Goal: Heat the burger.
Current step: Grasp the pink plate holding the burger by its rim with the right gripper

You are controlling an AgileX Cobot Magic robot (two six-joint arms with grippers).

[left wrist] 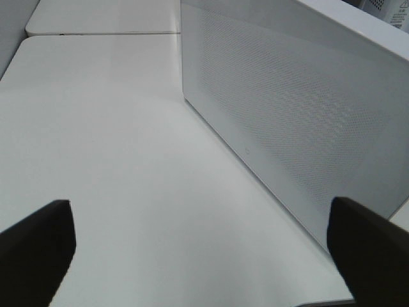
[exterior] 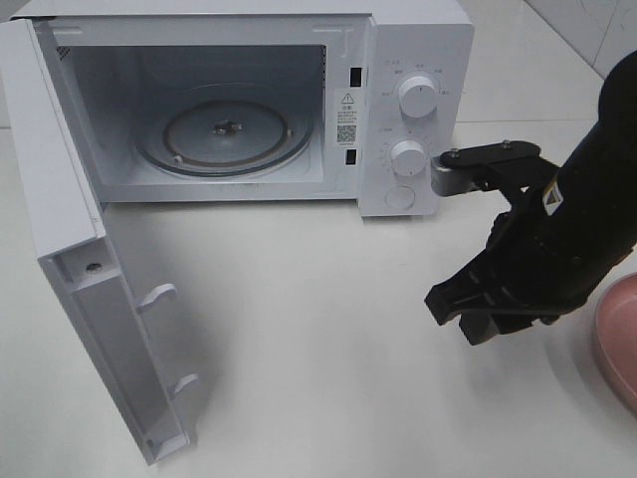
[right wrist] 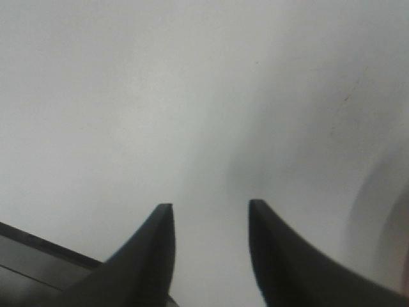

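right fingers [right wrist: 158, 256] apart, empty, over table [exterior: 328, 329] near pink plate [exterior: 623, 344].

Right of the microwave [exterior: 438, 45], the plate [exterior: 622, 339] is cut off by the frame's edge, the labels [exterior: 419, 69] around the microwave's dials [exterior: 415, 97] are too small to read, and the right wrist view is a blur past the right claw [right wrist: 211, 211].
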